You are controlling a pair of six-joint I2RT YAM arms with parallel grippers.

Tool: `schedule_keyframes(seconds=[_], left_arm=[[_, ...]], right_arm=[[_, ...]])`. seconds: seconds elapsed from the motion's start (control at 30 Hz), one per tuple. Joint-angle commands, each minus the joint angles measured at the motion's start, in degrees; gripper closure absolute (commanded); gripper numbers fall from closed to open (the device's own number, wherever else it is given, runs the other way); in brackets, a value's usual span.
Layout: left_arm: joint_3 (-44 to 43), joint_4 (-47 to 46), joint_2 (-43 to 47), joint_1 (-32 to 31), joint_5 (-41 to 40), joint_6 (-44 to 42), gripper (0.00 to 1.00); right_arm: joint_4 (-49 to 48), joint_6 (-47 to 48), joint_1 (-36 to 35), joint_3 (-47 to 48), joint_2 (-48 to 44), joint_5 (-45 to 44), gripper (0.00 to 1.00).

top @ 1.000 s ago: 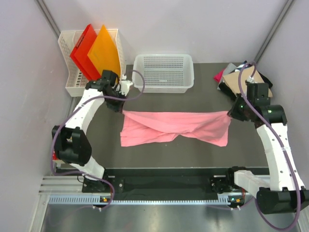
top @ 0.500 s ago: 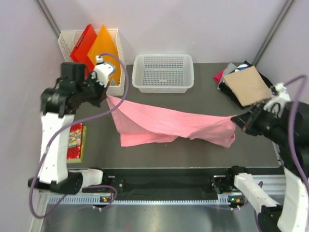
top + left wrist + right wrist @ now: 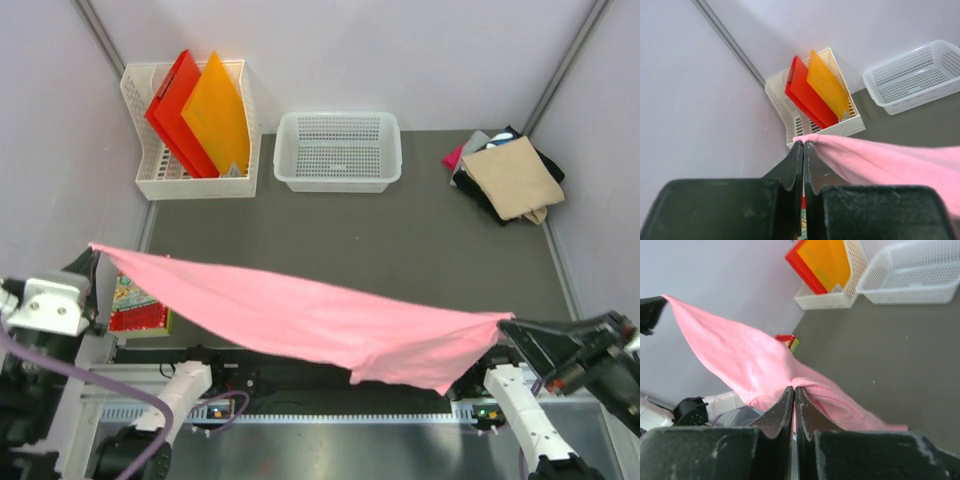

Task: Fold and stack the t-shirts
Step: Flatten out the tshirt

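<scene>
The light pink t-shirt (image 3: 320, 320) hangs stretched in the air across the near edge of the table, high and close to the top camera. My left gripper (image 3: 92, 252) is shut on its left corner; in the left wrist view the cloth (image 3: 880, 160) leaves the closed fingertips (image 3: 798, 148). My right gripper (image 3: 508, 325) is shut on its right corner, and in the right wrist view the pink cloth (image 3: 740, 360) bunches at the closed tips (image 3: 789, 391). A pile of folded t-shirts (image 3: 510, 175), tan on top of black, magenta and grey, lies at the far right.
A white mesh basket (image 3: 338, 150) stands at the back centre. A white rack (image 3: 155, 170) at the back left holds a red folder (image 3: 175, 105) and an orange folder (image 3: 215, 105). A red flat box (image 3: 135, 305) lies on the table near its left edge.
Both arms have lifted the pink t-shirt off the table and pulled it toward the near edge. It went from crumpled on the table to stretched out in the air.
</scene>
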State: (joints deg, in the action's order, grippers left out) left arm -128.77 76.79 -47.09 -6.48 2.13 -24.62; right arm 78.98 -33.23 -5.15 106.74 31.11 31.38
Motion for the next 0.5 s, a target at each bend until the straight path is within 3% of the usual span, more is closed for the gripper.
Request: schedule_keyframes(seconds=[0.0,0.13,0.27,0.47], left_arm=[[1.67,9.51,3.13,8.03,5.68,-6.12,1.0],[7.3,9.51,7.62,12.01,9.03,-8.6,1.0],[14.05,8.29,8.5,12.19,7.9,-8.07,1.0],[40.93,-6.82,12.64,12.28,6.3,-12.19,1.0]], right_arm=[[5.13,0.01,-0.3,9.95,-0.62,3.69,1.0],[5.04,0.89,0.57,8.06,-1.31,3.08,1.0],[4.96,3.78,0.84,-1.33,-2.72,-1.91,1.0],[-2.92,6.95,0.93,-22.14,-2.55,-13.78,1.0]])
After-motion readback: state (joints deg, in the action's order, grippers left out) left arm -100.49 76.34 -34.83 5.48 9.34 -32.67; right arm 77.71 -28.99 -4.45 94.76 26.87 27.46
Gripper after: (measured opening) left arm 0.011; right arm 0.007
